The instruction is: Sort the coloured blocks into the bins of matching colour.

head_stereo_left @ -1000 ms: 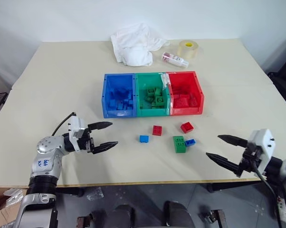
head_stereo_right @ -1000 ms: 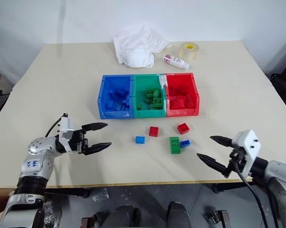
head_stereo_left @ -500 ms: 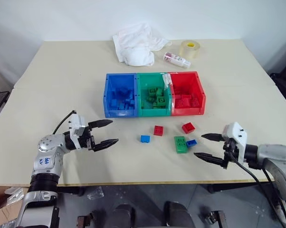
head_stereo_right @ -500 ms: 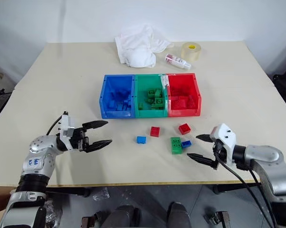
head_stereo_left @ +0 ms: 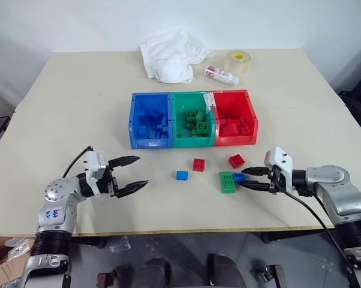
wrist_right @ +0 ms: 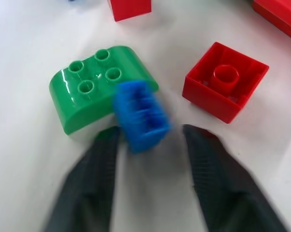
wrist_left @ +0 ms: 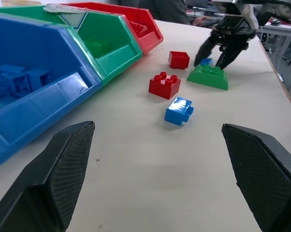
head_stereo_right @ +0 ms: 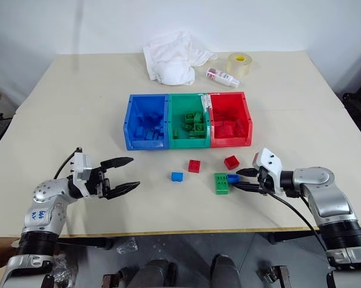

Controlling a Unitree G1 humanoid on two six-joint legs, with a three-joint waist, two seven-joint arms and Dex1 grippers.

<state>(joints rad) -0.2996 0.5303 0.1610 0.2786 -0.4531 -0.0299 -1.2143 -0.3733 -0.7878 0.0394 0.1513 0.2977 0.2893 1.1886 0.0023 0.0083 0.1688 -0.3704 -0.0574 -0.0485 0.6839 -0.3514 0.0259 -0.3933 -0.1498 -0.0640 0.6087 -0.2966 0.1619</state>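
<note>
Risk here lies mostly with the small blue brick [wrist_right: 140, 115], which lies between the black fingers of the right gripper [head_stereo_right: 241, 179] and leans against the big green brick [head_stereo_right: 220, 183]. The fingers are narrowing around it, but I cannot tell if they already press it. If they shut a little off the middle, the brick may turn or jump out. It could also push the green brick, or knock the red brick [head_stereo_right: 231, 162] that lies just beside, on the far side.

The bins [head_stereo_right: 187, 146] stand in a row just beyond the grippers, blue at left, green in the middle, red at right, each with bricks inside. Another red brick [head_stereo_right: 194, 166] and another blue brick [head_stereo_right: 177, 176] wait on the table [head_stereo_right: 78, 108], near the bins.

The left gripper [head_stereo_right: 124, 174] hovers wide open and empty, well to the left.

Compared with one second ago, the right gripper has come from the near right edge of the table up to the blue brick, and its fingers have narrowed. The left gripper has kept its place.
</note>
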